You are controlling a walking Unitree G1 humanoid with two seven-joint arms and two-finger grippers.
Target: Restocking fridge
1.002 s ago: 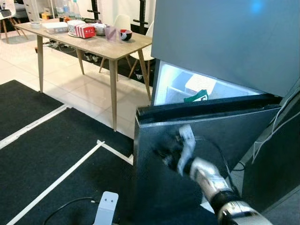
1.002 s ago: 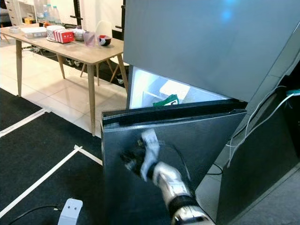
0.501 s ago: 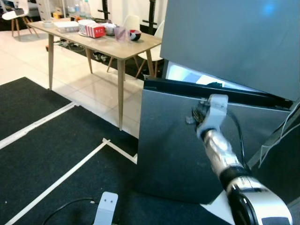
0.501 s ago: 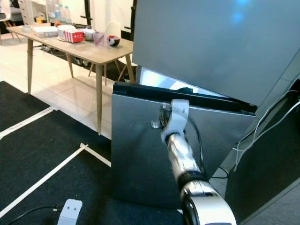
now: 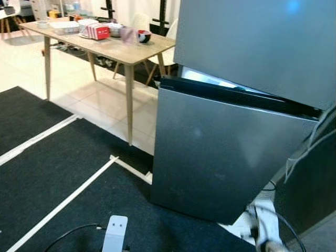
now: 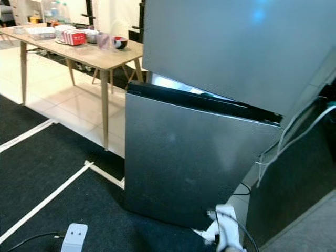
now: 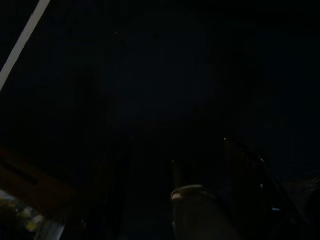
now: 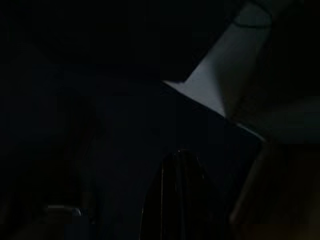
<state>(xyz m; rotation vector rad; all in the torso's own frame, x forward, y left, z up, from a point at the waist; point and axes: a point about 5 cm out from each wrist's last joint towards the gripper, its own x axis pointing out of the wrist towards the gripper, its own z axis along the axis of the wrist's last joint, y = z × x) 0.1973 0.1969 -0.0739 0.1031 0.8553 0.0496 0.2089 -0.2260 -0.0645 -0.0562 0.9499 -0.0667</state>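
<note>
The grey fridge stands in front of me at the right. Its upper door (image 5: 252,47) is flat and closed. The lower door (image 5: 226,152) stands almost shut, with only a thin bright slit (image 5: 202,77) of interior light along its top edge. My right arm (image 5: 262,227) hangs low by the fridge's bottom right corner, away from the door, and just its white wrist part is blurred there. The right wrist view is very dark, with a pale patch of floor (image 8: 220,80). My left arm hangs idle, and its wrist view is nearly black.
A wooden table (image 5: 123,53) stands at the back left with a red-and-white box (image 5: 98,32), a bowl (image 5: 143,35) and other items. White tape lines (image 5: 68,202) cross the black mat. The white wrist part of my left arm, with a cable, shows at the bottom. Cables (image 5: 315,139) hang right of the fridge.
The lower fridge door has swung from ajar to almost shut. My right arm has left the door's face and dropped low to the right. The camera has shifted a little.
</note>
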